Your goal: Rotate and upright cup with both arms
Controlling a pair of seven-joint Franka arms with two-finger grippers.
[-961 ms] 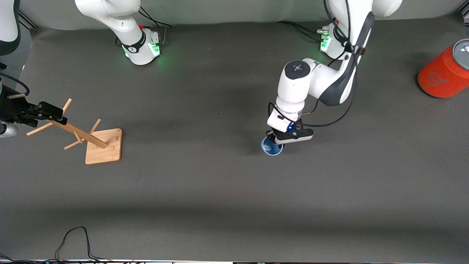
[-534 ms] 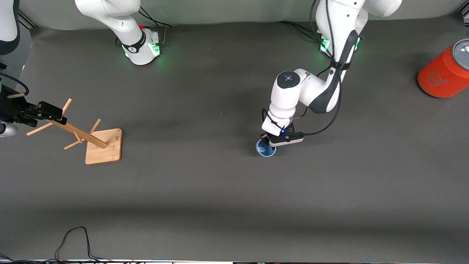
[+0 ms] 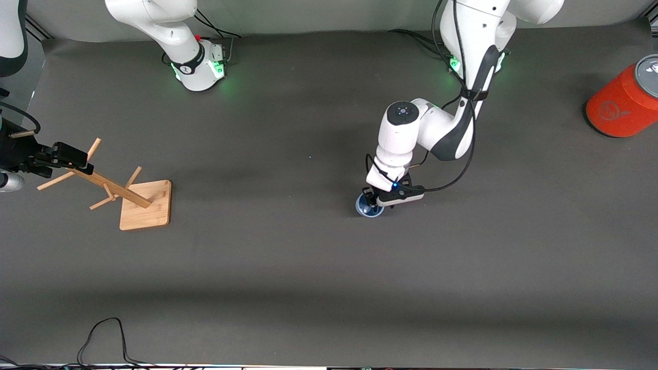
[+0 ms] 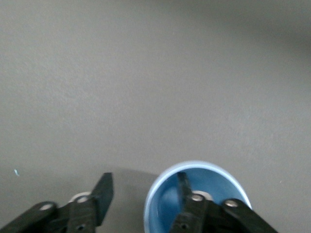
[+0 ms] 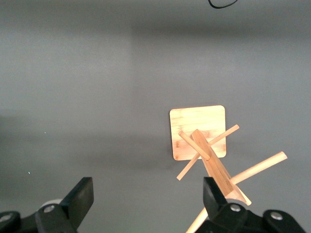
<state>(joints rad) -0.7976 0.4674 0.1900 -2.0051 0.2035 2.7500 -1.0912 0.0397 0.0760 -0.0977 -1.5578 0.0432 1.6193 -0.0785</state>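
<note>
Upright cup [image 4: 214, 182] on grey table [image 4: 146, 73]; left end effector [image 4: 143, 187] parted, one finger [image 4: 183, 182] inside the rim

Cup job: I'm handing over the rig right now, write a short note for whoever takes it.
Left hand: open, low over the cup, one finger inside the rim, the other outside; nothing gripped.
Right hand: open, waiting above the wooden peg stand at the right arm's end of the table.
Cup: upright on the mat, mouth up, mid-table toward the left arm's end.
Orange cylinder: at the left arm's end, not part of the job.
Done: cup stands upright.
Left: probably just lift the left hand clear without tipping the cup.
</note>
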